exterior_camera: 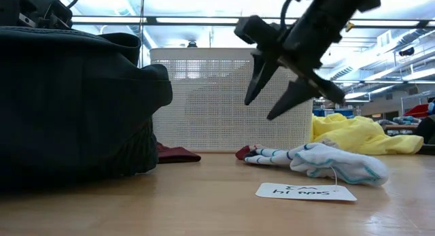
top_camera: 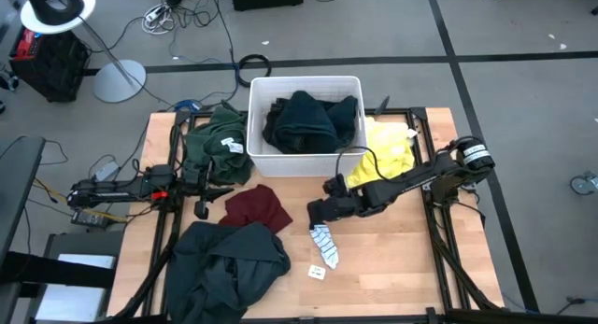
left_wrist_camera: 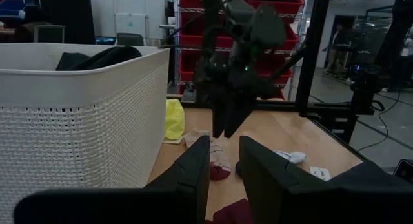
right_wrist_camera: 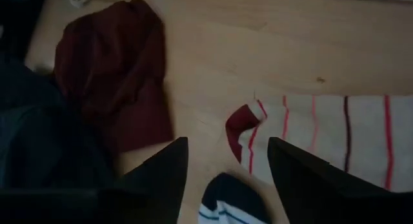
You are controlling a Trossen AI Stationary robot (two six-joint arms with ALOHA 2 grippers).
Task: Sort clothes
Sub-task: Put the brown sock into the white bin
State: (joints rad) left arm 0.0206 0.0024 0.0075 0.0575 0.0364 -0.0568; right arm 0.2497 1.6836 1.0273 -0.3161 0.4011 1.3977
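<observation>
Right gripper point(top_camera: 320, 212), fingers spread and empty, hangs above a pale striped sock point(top_camera: 324, 246) on the wooden table point(top_camera: 402, 259). A white perforated plastic tub point(top_camera: 306, 161) holds dark teal clothes point(top_camera: 308, 120). Left gripper point(top_camera: 202, 191), fingers parted, waits beside a maroon garment point(top_camera: 256, 208).

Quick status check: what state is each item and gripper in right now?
Right gripper: open, empty, above the socks.
Left gripper: open, empty, by the maroon piece.
Tub: upright, holds dark clothes.
Blue-striped sock: on table, tagged.
Jacket: heaped on table.
</observation>
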